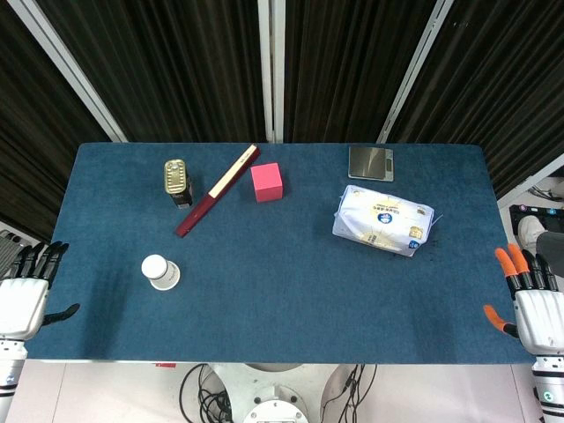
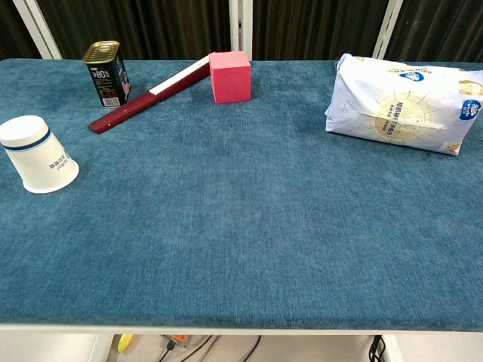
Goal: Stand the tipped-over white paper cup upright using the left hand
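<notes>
The white paper cup (image 1: 161,271) (image 2: 38,155) with a blue band stands upside down on the blue table's near left. Its closed narrow base points up, and its wider rim rests on the table. My left hand (image 1: 24,295) hangs off the table's left front corner, fingers spread and holding nothing, well to the left of the cup. Past the right front corner, my right hand (image 1: 533,304) with orange fingertips is likewise spread and empty. Neither hand shows in the chest view.
Behind the cup stand a gold tin can (image 1: 177,181) (image 2: 106,73) and a long dark red stick (image 1: 216,191) (image 2: 147,93) leaning toward a pink cube (image 1: 266,181) (image 2: 230,75). A white tissue pack (image 1: 383,219) (image 2: 404,104) and a small scale (image 1: 371,163) are at the right.
</notes>
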